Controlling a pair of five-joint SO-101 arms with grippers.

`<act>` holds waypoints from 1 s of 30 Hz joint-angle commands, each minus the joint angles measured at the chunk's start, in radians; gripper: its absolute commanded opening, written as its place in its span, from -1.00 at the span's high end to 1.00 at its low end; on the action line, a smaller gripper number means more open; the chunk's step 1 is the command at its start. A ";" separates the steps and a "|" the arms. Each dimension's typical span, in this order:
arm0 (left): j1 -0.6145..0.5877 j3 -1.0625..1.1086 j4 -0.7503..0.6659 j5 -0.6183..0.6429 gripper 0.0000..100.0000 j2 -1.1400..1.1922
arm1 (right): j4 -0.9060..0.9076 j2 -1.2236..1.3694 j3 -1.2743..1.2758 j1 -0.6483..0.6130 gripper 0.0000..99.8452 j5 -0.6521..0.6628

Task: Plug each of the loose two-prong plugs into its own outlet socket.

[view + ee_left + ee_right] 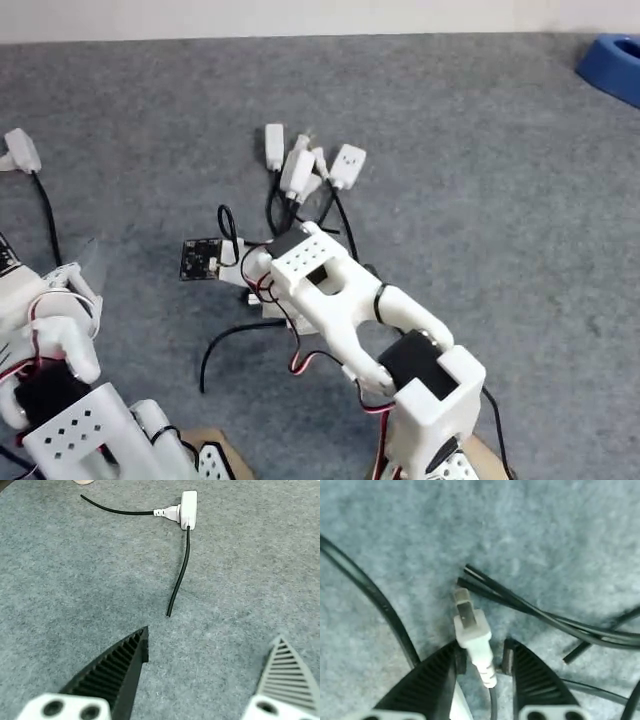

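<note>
White plug [472, 640] lies mid-scene on the grey surface [570, 530] between the slightly parted jaws of the right pincer [483, 652], ungripped, so an off-centre squeeze might twist it into the black cords [530, 608]; the left pincer [212, 635] gapes empty.

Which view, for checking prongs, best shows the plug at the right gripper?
Right wrist view: the plug lies between the right gripper's fingers, prongs clear. High view: the right arm covers it. Left wrist view faces another plug.
</note>
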 commanded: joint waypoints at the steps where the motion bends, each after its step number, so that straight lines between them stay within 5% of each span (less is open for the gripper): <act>1: 0.016 -0.039 0.006 0.006 0.27 -0.010 | -0.019 0.004 -0.035 -0.008 0.91 0.009; 6: 0.018 -0.036 0.006 0.006 0.27 -0.010 | -0.012 -0.001 -0.056 0.007 0.99 -0.003; 10: 0.090 -0.022 0.006 0.005 0.27 -0.002 | -0.007 -0.061 -0.134 0.071 0.99 -0.166; 15: 0.211 0.019 -0.002 -0.002 0.27 -0.001 | 0.166 -0.179 -0.311 0.154 0.99 -0.186; 23: 0.418 0.062 0.006 -0.040 0.27 0.001 | 0.854 -0.225 -0.868 0.254 0.99 -0.029; 30: 0.432 0.061 0.034 -0.040 0.27 -0.001 | 0.835 -0.205 -0.495 0.490 0.99 -0.044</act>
